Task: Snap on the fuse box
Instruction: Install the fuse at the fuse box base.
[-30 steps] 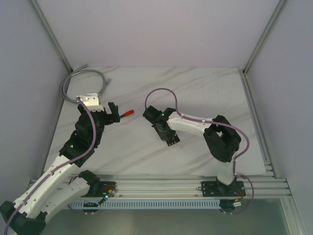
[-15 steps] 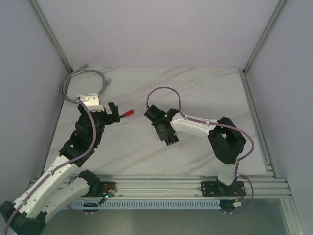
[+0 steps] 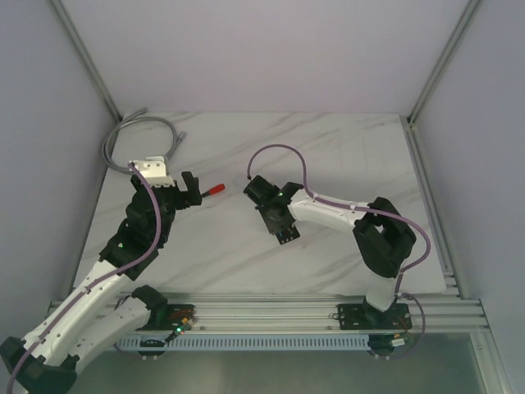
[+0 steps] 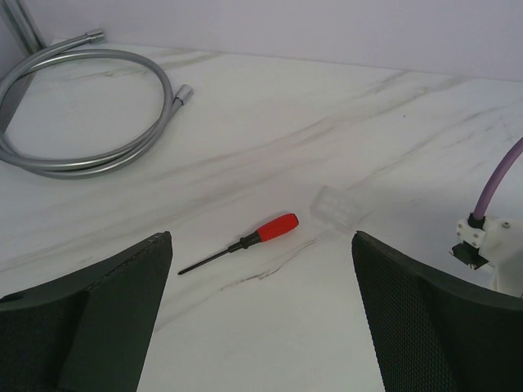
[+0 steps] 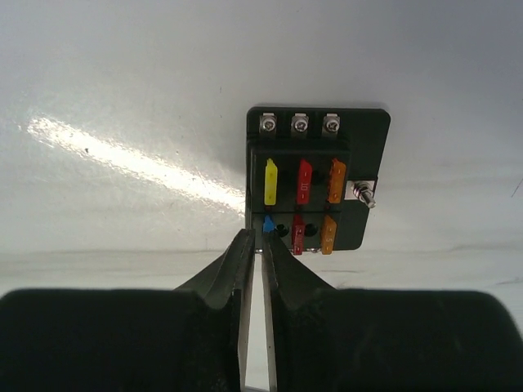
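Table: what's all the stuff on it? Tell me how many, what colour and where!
fuse box: one, black with yellow, red, orange and blue fuses, mid-table
screwdriver: one, red handle, left of centre
clear cover: one, see-through, beside the screwdriver, not touching it
hose: one, grey metal, coiled at the far left corner
table: one, white marble
left gripper: one, black, open, holding nothing, facing the screwdriver
right gripper: one, black, jaws almost together, tips at the fuse box's edge
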